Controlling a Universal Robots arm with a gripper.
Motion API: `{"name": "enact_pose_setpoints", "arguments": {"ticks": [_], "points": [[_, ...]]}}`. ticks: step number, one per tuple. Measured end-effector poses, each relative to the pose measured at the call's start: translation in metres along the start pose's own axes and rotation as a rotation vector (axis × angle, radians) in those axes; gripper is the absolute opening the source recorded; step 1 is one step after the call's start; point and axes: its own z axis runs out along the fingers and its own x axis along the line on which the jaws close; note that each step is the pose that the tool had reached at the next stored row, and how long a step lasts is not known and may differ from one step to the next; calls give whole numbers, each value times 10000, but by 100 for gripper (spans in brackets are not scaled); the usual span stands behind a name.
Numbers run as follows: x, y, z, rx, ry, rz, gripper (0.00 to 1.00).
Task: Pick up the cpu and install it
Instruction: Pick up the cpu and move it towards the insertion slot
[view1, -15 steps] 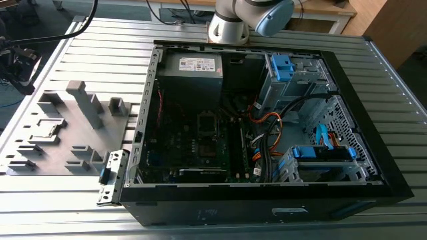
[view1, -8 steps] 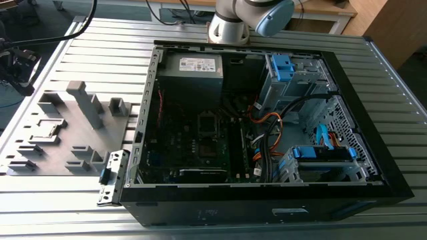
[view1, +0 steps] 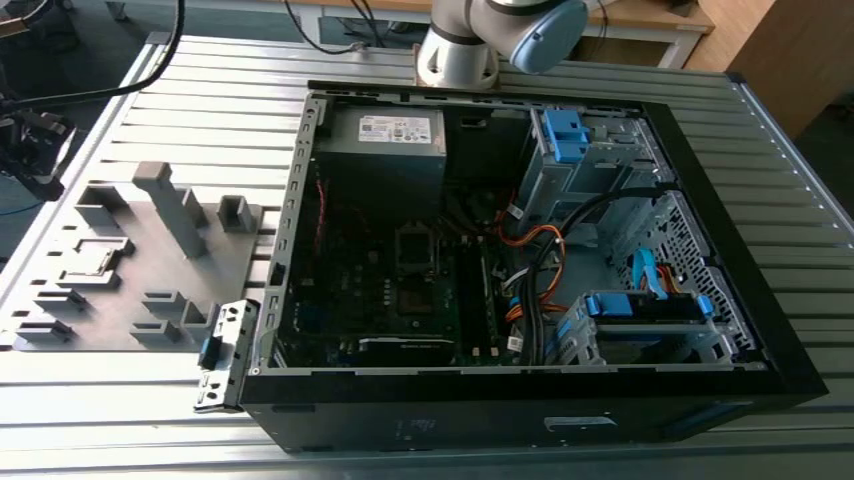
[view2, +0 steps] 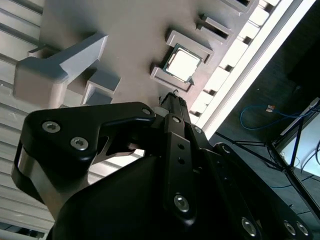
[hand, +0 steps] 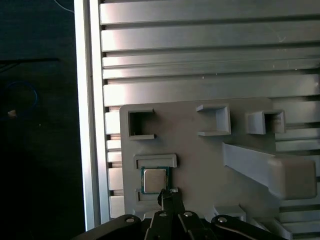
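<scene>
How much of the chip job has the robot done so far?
Nothing looks done yet. The small square silver-topped cpu sits in its pocket on the grey plastic holder plate. In hand: the black claw hovers shut close by the chip's edge, holding nothing. Left: picking the chip up and fitting it inside the open black computer case.
</scene>
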Motion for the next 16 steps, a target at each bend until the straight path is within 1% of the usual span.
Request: {"name": "enact_pose_setpoints", "arguments": {"ticks": [6,16], "points": [[57,-8,109,0,-2,-1,11],[79,-14,290,0,-1,-1,11]]}}
